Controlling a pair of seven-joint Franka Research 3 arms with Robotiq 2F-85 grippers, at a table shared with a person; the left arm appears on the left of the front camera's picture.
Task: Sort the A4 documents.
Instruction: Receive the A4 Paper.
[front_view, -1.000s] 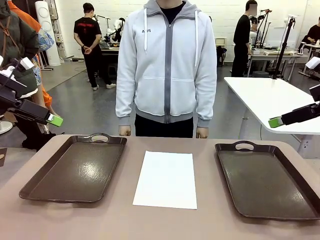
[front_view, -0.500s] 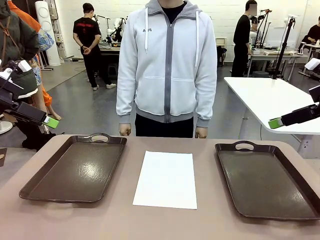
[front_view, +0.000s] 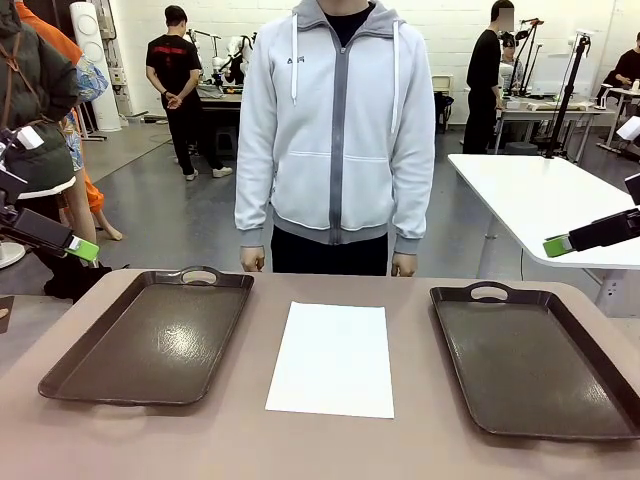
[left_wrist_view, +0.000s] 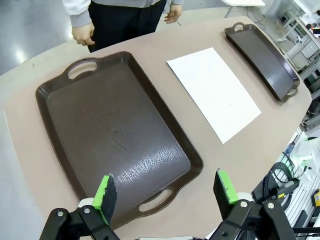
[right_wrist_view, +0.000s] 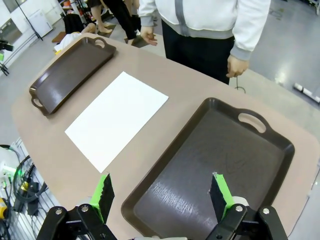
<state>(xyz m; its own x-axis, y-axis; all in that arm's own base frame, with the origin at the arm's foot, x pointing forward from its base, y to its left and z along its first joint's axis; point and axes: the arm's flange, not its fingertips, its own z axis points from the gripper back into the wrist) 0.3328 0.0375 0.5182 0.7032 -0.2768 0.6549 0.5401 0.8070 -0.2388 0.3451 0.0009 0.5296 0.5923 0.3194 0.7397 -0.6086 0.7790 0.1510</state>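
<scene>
Here, the left gripper (left_wrist_view: 165, 189) has its green-padded fingers (left_wrist_view: 105, 192) spread wide with nothing between them, raised above the near end of the left tray (left_wrist_view: 110, 120). The right gripper (right_wrist_view: 162, 191) likewise stands wide apart and holds nothing, above the near end of the right tray (right_wrist_view: 215, 150). The A4 document (front_view: 333, 358), showing as a single plain white sheet, lies flat on the table (front_view: 330, 445) in the gap between the two dark brown trays. It touches neither tray and is well apart from both sets of fingers. From the front, both grippers hang high at the outer edges, clear of the tabletop. Across the table a person (front_view: 335, 130) in a pale grey hoodie stands with hands down at the far edge. A small mark on the hoodie's chest is too small to read.
</scene>
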